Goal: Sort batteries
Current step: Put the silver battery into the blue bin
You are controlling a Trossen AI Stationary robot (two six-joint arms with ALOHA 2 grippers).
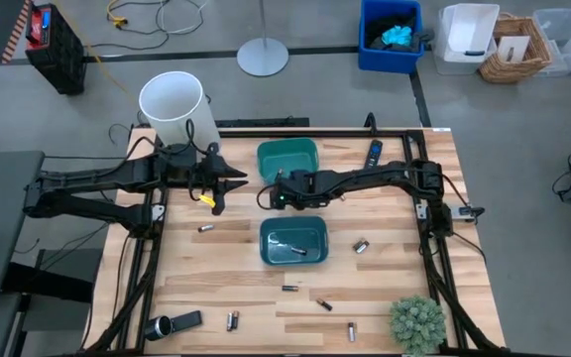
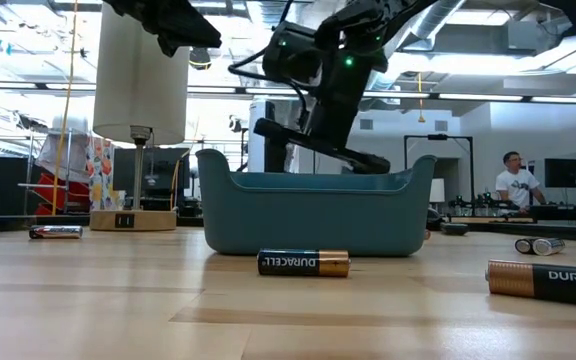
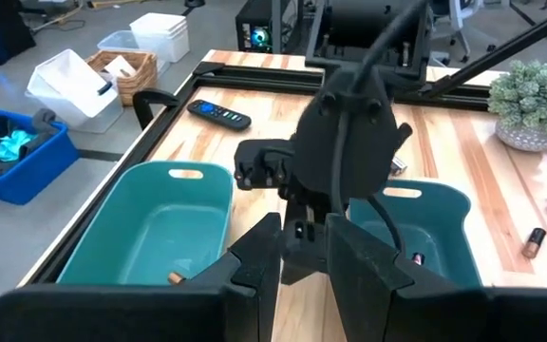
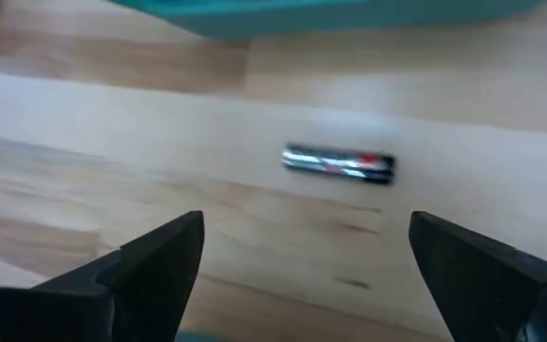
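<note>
Teal bins: the right claw [image 1: 269, 194] hangs with jaws spread wide and empty between the far bin [image 1: 287, 159] and the near bin [image 1: 293, 241], and its wrist view shows a silvery battery [image 4: 338, 163] lying on the wooden table [image 1: 385, 288] just ahead of its fingers [image 4: 155, 258]. Left claw [image 1: 216, 188] hovers just beside the right one, jaws narrowly open and empty. Other batteries [image 1: 287, 289] lie scattered on the table beyond the near bin, and one rests inside it.
</note>
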